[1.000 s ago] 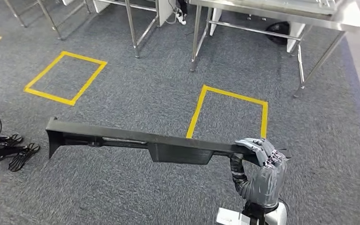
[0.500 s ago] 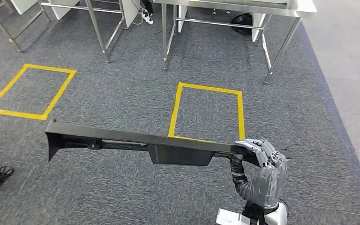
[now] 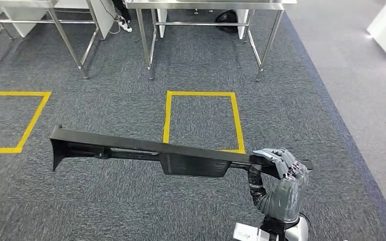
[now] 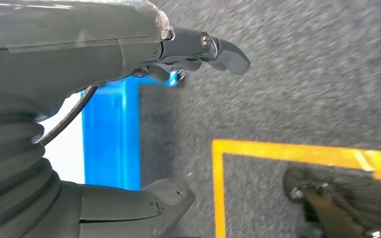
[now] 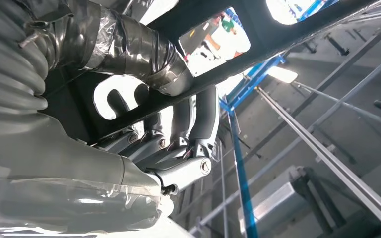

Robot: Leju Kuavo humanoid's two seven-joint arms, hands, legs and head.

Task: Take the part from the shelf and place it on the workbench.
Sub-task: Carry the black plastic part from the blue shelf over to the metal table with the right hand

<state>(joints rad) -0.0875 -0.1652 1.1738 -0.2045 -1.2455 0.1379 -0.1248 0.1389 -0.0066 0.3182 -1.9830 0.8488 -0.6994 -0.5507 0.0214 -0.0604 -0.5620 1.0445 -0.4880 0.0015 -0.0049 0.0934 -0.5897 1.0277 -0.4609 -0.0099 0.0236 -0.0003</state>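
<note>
Black and long, the part (image 3: 146, 153) hangs level above the grey carpet (image 3: 130, 211), held at one end only. That end sits in the right hand (image 3: 280, 173), whose fingers (image 3: 281, 159) wrap over the top of the bar while the thumb comes up underneath. The rest of the part reaches out to the robot's left, with a thicker block near its middle and a flared, downturned end at the far tip. In the right wrist view the dark fingers (image 5: 206, 121) curl tightly around the part's black frame (image 5: 258, 34), which has open cut-outs showing light through them.

The left hand (image 4: 129, 99) hangs over the carpet with nothing in it, its thumb (image 4: 149, 203) and fingers (image 4: 218, 49) set well apart. Beside it stands a blue frame, and on the floor lies a corner of yellow tape (image 4: 278, 151).

Beyond the part, a square of yellow tape (image 3: 203, 120) is marked on the carpet, its near edge passing under the bar. Another taped square (image 3: 10, 120) lies further to the left. Past the squares stand the steel legs of the workbench (image 3: 206, 35), with a second metal frame (image 3: 65, 35) beside it to the left. Cables and a power strip (image 3: 123, 22) lie on the floor between them.
</note>
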